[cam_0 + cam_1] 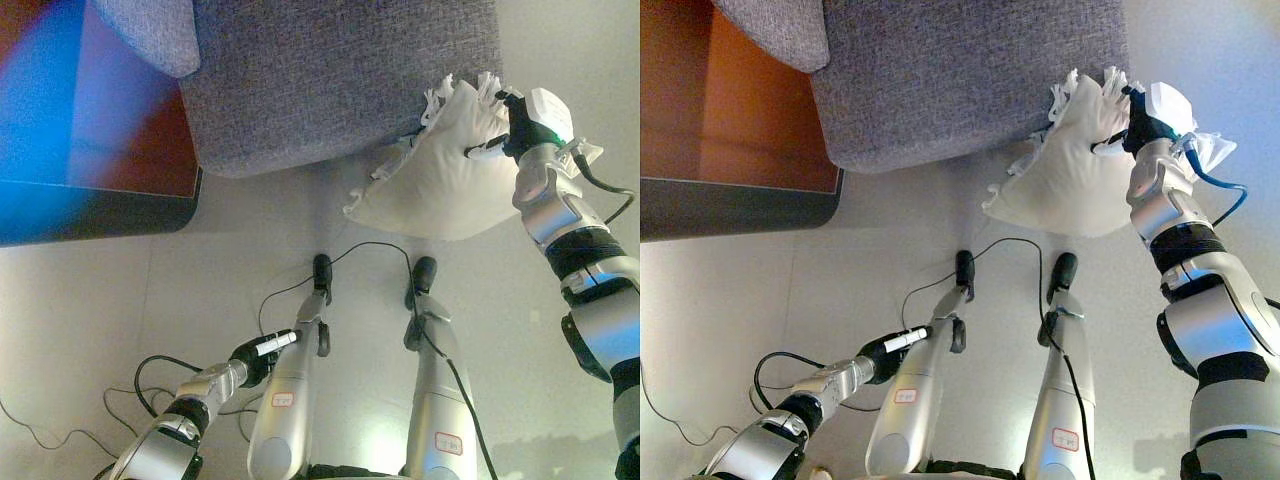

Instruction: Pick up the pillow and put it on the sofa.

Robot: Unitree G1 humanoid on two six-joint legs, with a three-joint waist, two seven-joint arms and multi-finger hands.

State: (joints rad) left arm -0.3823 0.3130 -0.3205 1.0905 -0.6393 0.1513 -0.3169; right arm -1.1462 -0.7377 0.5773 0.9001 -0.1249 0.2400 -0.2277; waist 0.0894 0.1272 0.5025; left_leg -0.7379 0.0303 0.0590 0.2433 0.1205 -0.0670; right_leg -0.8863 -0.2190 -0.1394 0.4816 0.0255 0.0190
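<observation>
Against the sofa (340, 80) front, right robot hand (515, 125) reaches for the pillow (430, 185), tilted corner-up.

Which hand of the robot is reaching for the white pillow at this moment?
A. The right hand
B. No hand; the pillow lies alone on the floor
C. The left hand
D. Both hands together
A: the right hand reaches for the white pillow by the front edge of the grey sofa, while the left hand hangs low, away from it.
</observation>
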